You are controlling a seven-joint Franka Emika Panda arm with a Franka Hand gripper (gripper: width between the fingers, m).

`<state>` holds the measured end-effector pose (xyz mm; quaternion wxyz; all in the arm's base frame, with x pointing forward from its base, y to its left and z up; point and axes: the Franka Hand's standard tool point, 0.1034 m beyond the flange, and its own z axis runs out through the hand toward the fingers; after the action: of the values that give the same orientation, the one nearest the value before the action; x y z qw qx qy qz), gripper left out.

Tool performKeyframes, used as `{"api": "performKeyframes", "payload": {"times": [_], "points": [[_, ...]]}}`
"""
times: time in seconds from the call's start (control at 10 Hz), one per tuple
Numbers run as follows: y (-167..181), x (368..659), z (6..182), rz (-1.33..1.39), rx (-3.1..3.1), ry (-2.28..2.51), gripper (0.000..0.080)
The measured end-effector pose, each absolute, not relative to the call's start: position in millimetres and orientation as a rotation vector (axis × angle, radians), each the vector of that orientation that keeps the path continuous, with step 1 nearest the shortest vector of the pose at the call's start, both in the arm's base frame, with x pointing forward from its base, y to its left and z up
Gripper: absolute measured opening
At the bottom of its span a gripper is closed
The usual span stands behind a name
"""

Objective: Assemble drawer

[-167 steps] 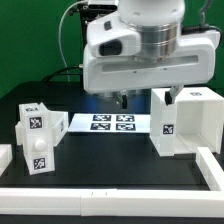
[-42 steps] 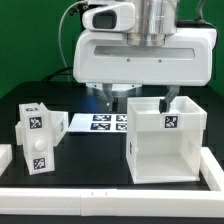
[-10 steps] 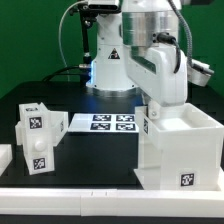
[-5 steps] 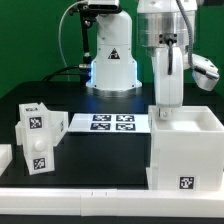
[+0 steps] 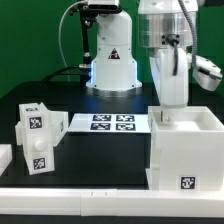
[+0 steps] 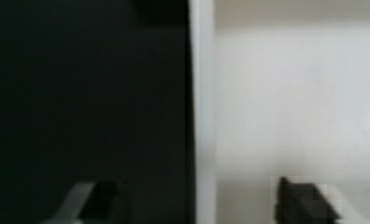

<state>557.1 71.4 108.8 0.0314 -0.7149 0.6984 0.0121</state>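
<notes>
- Where markings show, they are square black-and-white block-pattern tags, too small to decode. One sits low on the front face of the large white hollow plastic drawer casing (image 5: pixel 190 150), and several are on two smaller white plastic tray boxes (image 5: pixel 38 150).
- One drawer casing stands on the black table (image 5: pixel 100 155) with its open side up. The two tray boxes stand close together, well apart from the casing, on the exterior view's left of it.
- One thin flat white marker board (image 5: pixel 112 122) carrying four tags lies between the tray boxes and the casing, a little behind both.
- One two-finger gripper (image 5: pixel 163 113) with dark fingers reaches down at the casing's top rim, on the wall nearest the marker board.
- Seen from the wrist, the gripper (image 6: pixel 196 200) is partly open. One finger is on each side of that wall, with a gap between each finger and the wall.
</notes>
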Motion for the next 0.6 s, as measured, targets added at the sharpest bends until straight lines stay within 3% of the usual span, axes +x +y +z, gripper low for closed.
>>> {"api": "performKeyframes", "payload": {"times": [0.1,0.2,0.3,0.6], "points": [[68,562,121.2,0.027,-2.229,2.087,0.0562],[59,565,136.3,0.012,-2.340,1.936,0.0630],[47,569,149.8,-0.020,-2.434,1.791,0.0630],[22,572,149.4,-0.065,-2.657,1.440,0.0649]]}}
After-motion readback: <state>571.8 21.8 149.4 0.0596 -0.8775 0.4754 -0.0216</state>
